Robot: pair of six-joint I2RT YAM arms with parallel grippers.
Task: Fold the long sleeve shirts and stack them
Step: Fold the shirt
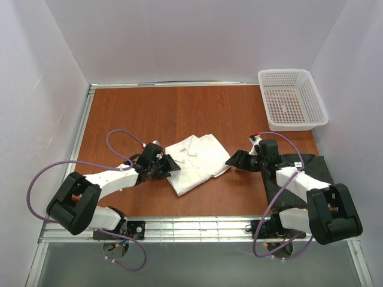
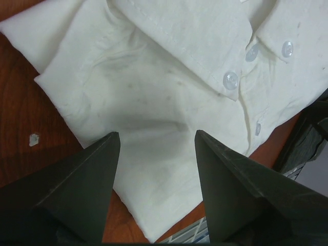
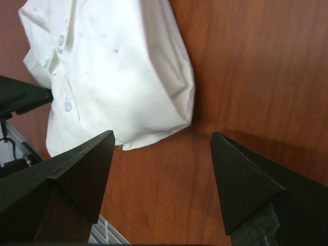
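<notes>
The white long sleeve shirt (image 1: 194,161) lies folded in the middle of the table, collar and buttons facing up. My left gripper (image 1: 172,166) is at the shirt's left edge. In the left wrist view it (image 2: 157,134) is open over the white cloth (image 2: 154,92), gripping nothing. My right gripper (image 1: 232,160) stands just right of the shirt. In the right wrist view it (image 3: 163,134) is open over bare wood, with the shirt's edge (image 3: 118,72) just beyond the fingertips. The dark long sleeve shirt (image 1: 311,164) lies flat at the right, partly under the right arm.
A white mesh basket (image 1: 287,73) stands at the back right corner. The wooden table (image 1: 149,113) is walled in by white panels on three sides. A metal rail runs along the near edge by the arm bases.
</notes>
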